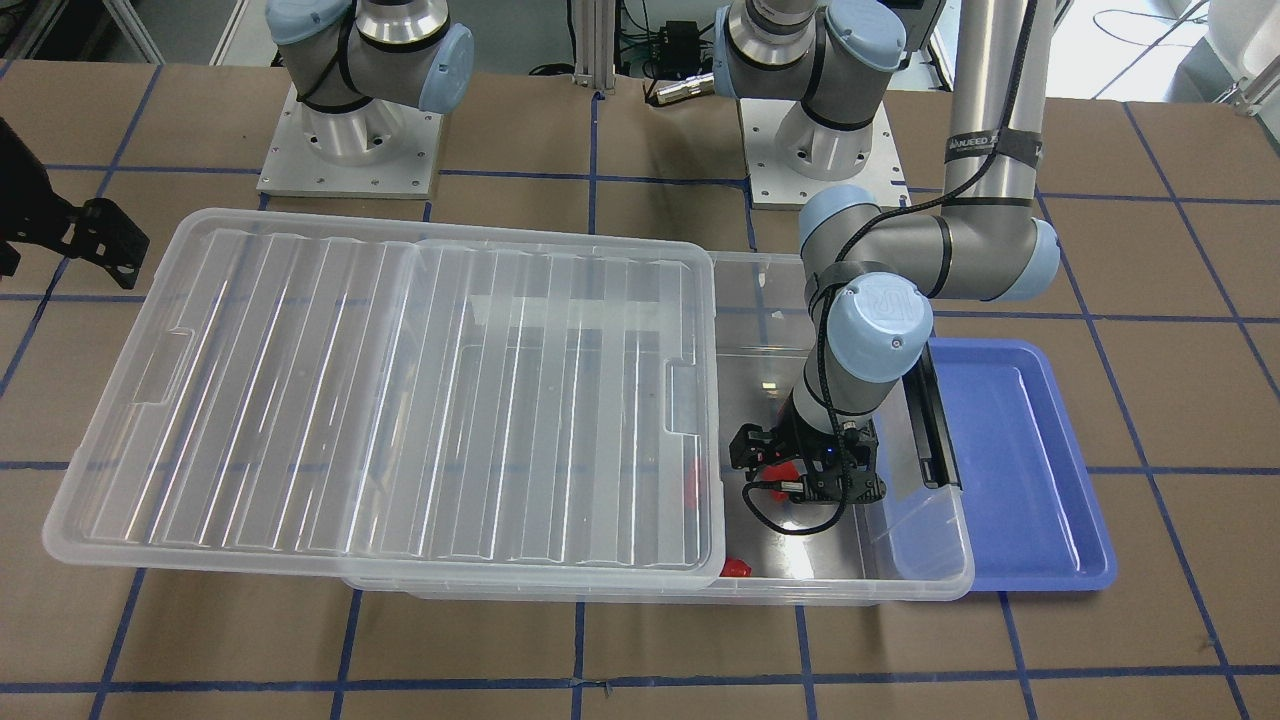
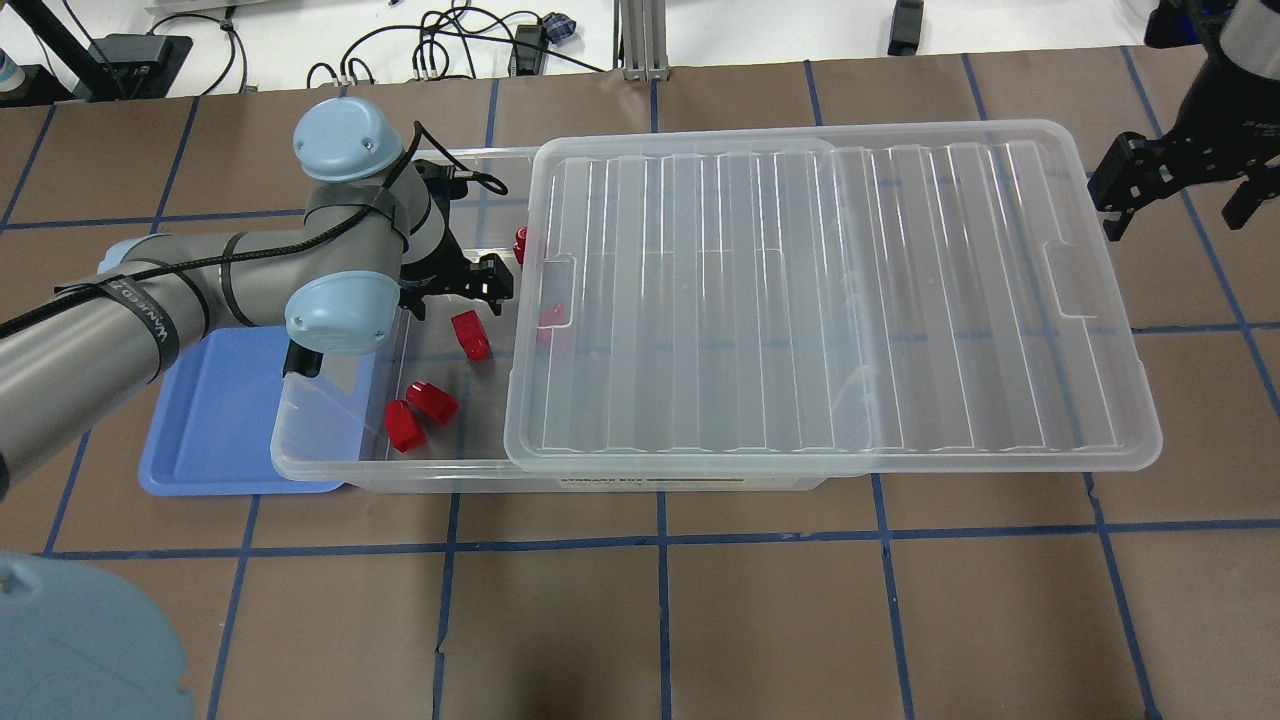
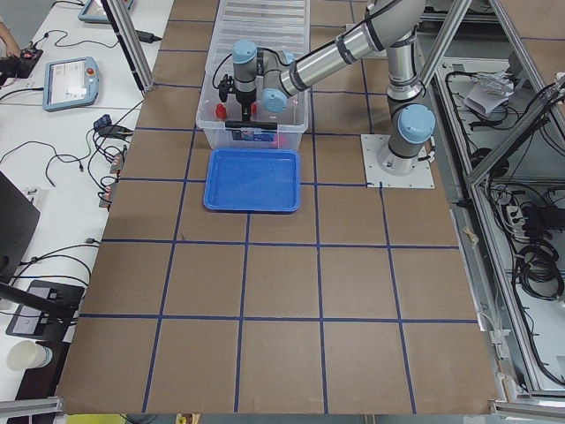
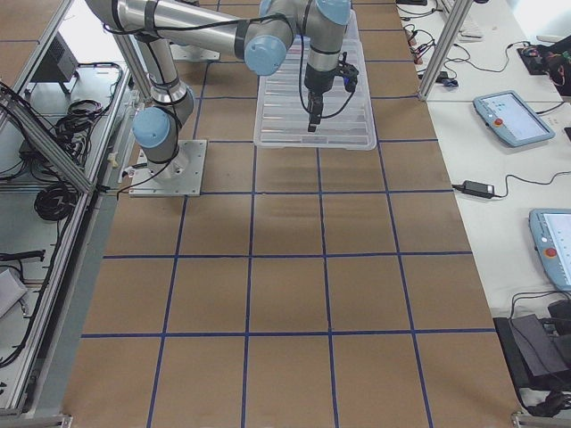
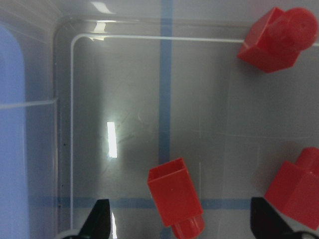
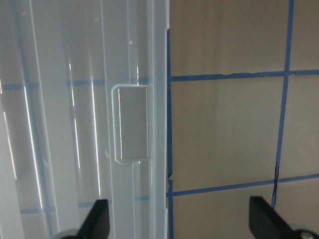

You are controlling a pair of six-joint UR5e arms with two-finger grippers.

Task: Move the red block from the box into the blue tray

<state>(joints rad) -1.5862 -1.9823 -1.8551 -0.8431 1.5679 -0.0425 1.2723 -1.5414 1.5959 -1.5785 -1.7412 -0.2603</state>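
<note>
Brown table (image 2: 760, 600), seemingly cardboard-covered, blue-gridded

This is looking like a robotics lab. Two grey industrial arms with pale-blue joint caps (image 1: 960, 250) are standing on square silver metal base plates (image 1: 285, 178), bolted along one long edge of a brown worktop (image 3: 282, 283) gridded in blue tape. Silver aluminium frame posts (image 3: 128, 40) are rising beside the opposite long edge. Beyond that edge, grey tablet-like control pendants (image 4: 508, 118) and loose black cables (image 3: 104, 131) are lying on white benches (image 3: 35, 124).
</note>
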